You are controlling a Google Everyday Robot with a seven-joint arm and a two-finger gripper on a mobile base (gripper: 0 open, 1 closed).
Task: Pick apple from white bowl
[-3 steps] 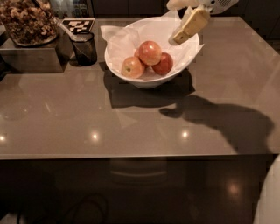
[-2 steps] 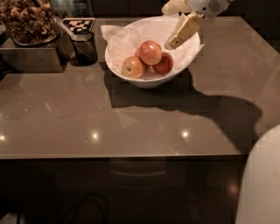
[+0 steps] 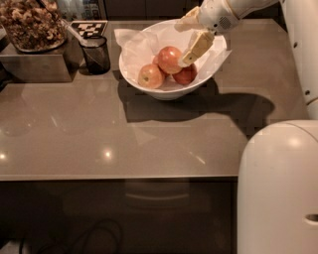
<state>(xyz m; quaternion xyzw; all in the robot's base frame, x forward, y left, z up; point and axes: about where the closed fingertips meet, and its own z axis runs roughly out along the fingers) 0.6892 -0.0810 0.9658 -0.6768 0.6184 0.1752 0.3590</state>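
You can't see the whole arm (image 3: 238, 9): it comes in from the top right and is cut off at the frame edge. The pale robot body (image 3: 278, 188) blocks the bottom-right corner and part of the counter (image 3: 99, 129).

The claw (image 3: 181, 43) hangs over the right half of the bowl (image 3: 164, 93), fingers pointing down and left. It looks open w/ nothing in its hold. One finger (image 3: 198, 44) slants down so its tip overlaps the apple's right edge, and the other sits farther back near the rim. You can't tell from this angle whether that near tip touches the apple or is just in front of it.

The apple (image 3: 168, 58) sits in the bowl on crumpled paper (image 3: 131, 47), approx. centre and on top of the pile. It's round, so there's no real long axis. The stem end is not visible, so you can't tell which way it points; a glossy spot shows on its upper face.

The dark red apple (image 3: 188, 75) is partly hidden behind it, low and to the right. The small apple (image 3: 150, 76) is in front-left, touching it.

A dark cup (image 3: 96, 53) stands just left of the bowl, and beyond it is a nut tray (image 3: 30, 27), cut off at top left.
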